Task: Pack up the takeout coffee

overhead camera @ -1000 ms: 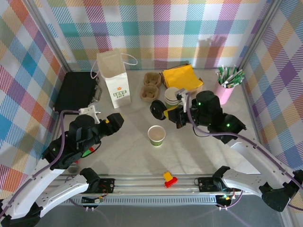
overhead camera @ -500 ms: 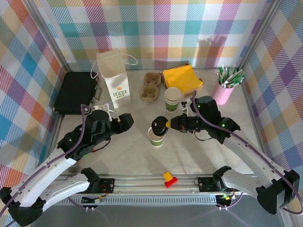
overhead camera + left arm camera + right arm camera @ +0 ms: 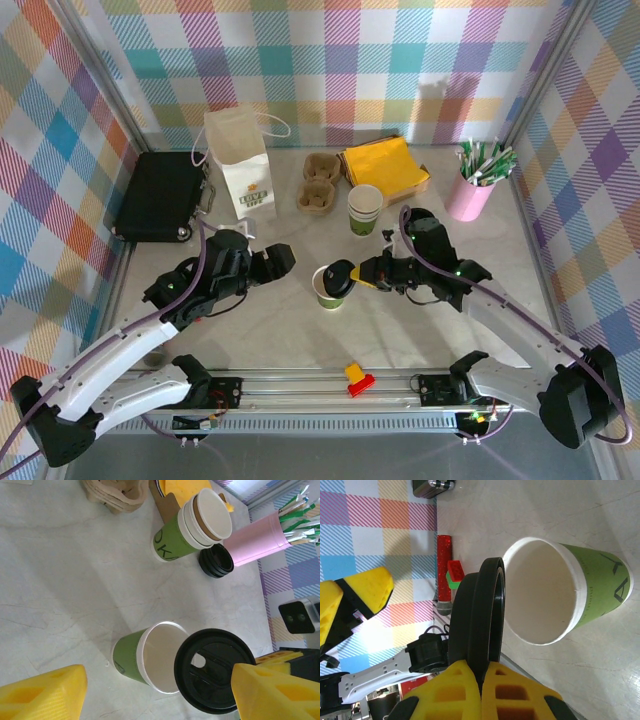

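Note:
The takeout coffee cup (image 3: 325, 292), cream with green print, stands upright and lidless in the middle of the table. Its open mouth (image 3: 545, 590) and green side (image 3: 125, 657) face the wrist cameras. My right gripper (image 3: 363, 271) is shut on the edge of a round black lid (image 3: 340, 277), held tilted at the cup's right rim. The lid (image 3: 215, 675) overlaps the rim; whether it touches is unclear. It sits edge-on (image 3: 481, 610) above my right gripper (image 3: 482, 680). My left gripper (image 3: 283, 260) stands open just left of the cup, which stands beyond its yellow fingers (image 3: 45, 692).
Behind the cup are a stack of lidless cups (image 3: 365, 209), spare black lids (image 3: 216, 560), a pink cup of sticks (image 3: 472, 192), yellow napkins (image 3: 385, 163), a cardboard cup carrier (image 3: 318, 187), a white paper bag (image 3: 240, 165) and a black case (image 3: 160, 195).
My right gripper carried the black lid down to the cup's rim. My left arm swung right toward the cup, still open.

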Robot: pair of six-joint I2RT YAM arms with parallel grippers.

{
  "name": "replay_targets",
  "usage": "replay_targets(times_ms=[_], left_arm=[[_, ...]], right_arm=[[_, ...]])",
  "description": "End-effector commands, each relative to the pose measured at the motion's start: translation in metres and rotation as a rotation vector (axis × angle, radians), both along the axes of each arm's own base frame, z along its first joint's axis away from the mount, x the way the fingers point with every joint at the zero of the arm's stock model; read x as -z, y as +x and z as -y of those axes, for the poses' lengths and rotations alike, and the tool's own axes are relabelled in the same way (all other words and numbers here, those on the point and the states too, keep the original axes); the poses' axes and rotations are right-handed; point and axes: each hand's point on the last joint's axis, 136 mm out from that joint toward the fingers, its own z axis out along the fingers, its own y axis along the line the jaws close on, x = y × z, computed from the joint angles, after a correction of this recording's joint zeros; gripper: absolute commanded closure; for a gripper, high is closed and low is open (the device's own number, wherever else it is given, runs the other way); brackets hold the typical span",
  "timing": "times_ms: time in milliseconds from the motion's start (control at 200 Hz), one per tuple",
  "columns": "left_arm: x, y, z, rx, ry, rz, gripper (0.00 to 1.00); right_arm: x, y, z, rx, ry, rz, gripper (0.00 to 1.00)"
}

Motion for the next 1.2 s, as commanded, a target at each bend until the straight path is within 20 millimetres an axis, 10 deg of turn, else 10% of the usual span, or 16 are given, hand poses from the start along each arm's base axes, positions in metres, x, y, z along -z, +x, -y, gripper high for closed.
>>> replay_targets(times_ms=[0, 1195], left_arm=[[-0.005, 0.001, 0.006, 0.012, -0.036, 0.01, 0.24], [-0.021, -0.007, 0.006, 0.021, -0.075, -0.019, 0.24]], right_arm=[[0.002, 0.006, -0.002, 0.01, 0.021, 0.012, 1.0], [0.051, 0.012, -0.003, 0.008, -0.031, -0.042, 0.9]])
